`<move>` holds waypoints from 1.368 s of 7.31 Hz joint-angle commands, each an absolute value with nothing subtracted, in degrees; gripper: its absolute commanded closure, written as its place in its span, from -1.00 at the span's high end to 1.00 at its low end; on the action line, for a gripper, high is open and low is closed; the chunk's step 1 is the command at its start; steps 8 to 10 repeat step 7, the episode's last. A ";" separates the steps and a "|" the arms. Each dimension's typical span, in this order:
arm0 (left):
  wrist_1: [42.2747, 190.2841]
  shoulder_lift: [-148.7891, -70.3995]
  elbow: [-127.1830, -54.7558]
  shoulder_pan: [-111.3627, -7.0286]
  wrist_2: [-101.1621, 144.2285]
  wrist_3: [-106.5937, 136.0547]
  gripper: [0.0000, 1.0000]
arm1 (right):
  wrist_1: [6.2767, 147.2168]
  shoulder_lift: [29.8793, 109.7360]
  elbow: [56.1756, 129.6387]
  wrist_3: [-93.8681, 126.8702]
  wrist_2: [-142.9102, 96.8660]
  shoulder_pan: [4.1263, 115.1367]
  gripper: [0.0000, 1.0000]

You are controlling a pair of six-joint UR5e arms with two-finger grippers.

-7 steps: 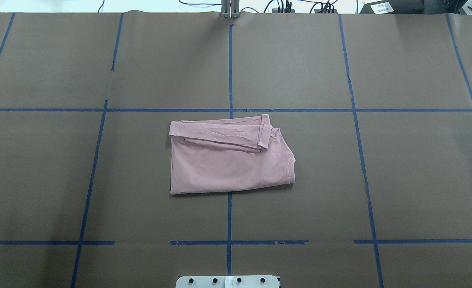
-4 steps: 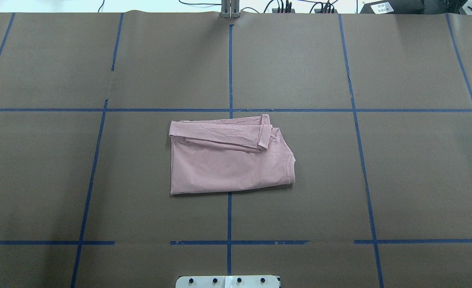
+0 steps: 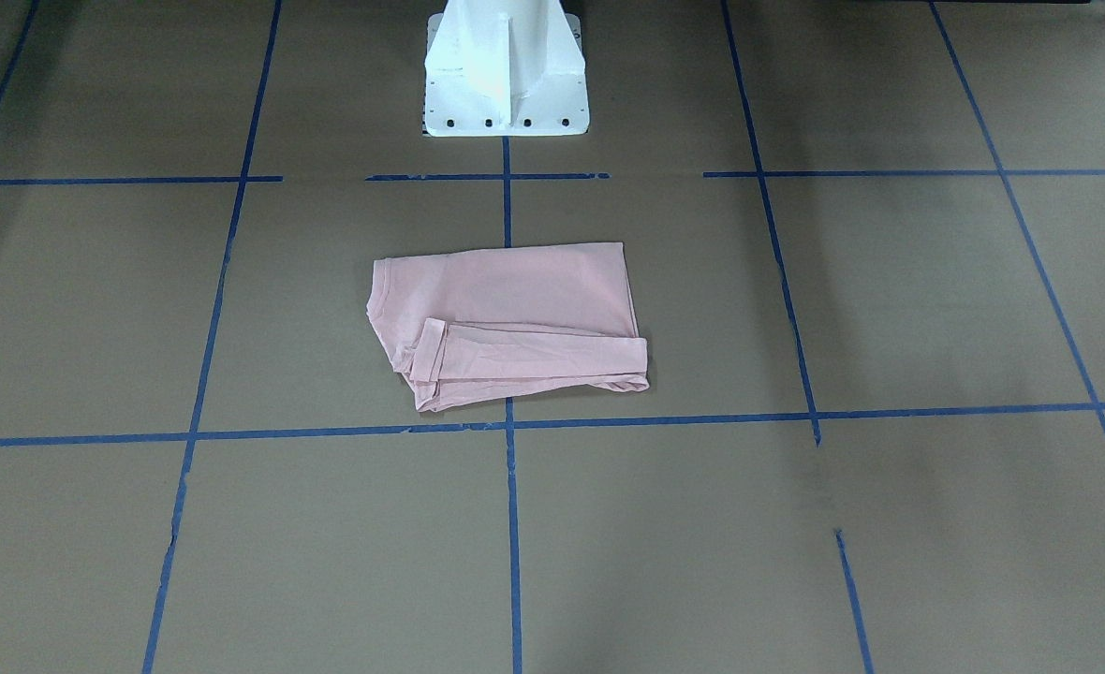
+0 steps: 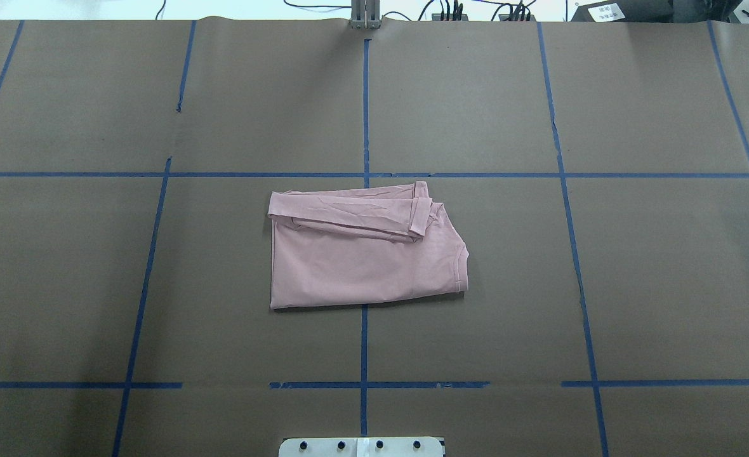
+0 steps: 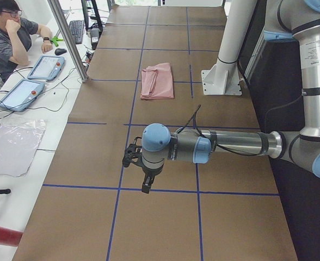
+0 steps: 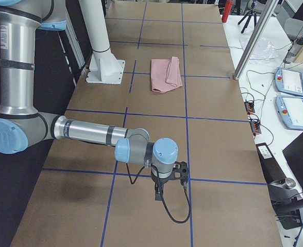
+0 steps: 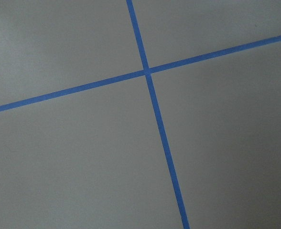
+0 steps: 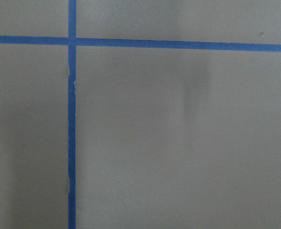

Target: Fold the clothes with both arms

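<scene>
The pink T-shirt [image 4: 362, 254] lies folded, plain side up, on the brown table [image 4: 666, 285] just in front of the white pedestal [image 3: 506, 84]. My left gripper [image 5: 146, 187] and right gripper [image 6: 158, 194] hang far out on either side of the pedestal. I cannot tell whether either one is parted or closed.

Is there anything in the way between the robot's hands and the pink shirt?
Nothing I can see. The pink T-shirt lies folded mid-table, and only bare brown paper with blue tape lines lies between it and the left gripper and the right gripper, both out toward the table's ends.
</scene>
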State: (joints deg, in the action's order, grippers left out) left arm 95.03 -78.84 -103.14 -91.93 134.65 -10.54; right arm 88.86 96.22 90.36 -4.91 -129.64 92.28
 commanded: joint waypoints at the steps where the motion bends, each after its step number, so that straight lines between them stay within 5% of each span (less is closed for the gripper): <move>1: 95.10 -78.75 -103.10 -91.93 134.65 -10.55 1.00 | 86.77 96.59 90.18 -4.83 -130.16 92.29 1.00; 10: 95.27 -78.75 -103.18 -91.93 134.74 -10.46 1.00 | 86.04 97.91 90.61 -5.36 -133.41 92.37 1.00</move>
